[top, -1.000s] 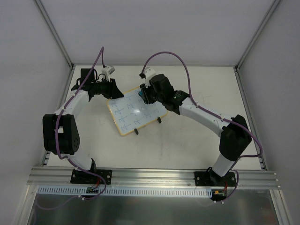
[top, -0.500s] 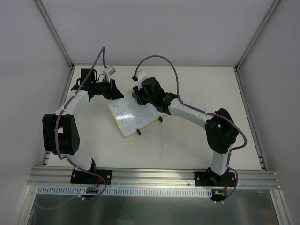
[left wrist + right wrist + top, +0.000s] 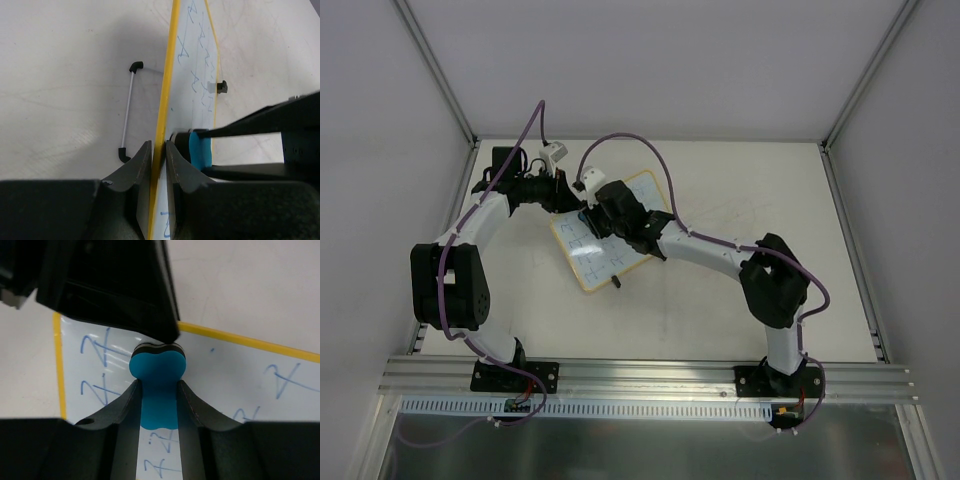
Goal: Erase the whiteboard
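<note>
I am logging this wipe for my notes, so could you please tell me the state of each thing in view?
whiteboard: bears blue marks, not yet wiped clean, clamped at one edge.
blue eraser: gripped, its dark side at the board's face.
left gripper: shut on the whiteboard.
right gripper: shut on the blue eraser.

whiteboard (image 3: 225,370) white w/ yellow rim, blue scribbles; eraser (image 3: 157,390) bright blue.

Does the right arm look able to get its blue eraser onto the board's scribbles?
Probably yes: the right gripper holds the blue eraser against the whiteboard, scribbles lie beside it, and the left gripper only clamps the edge.
</note>
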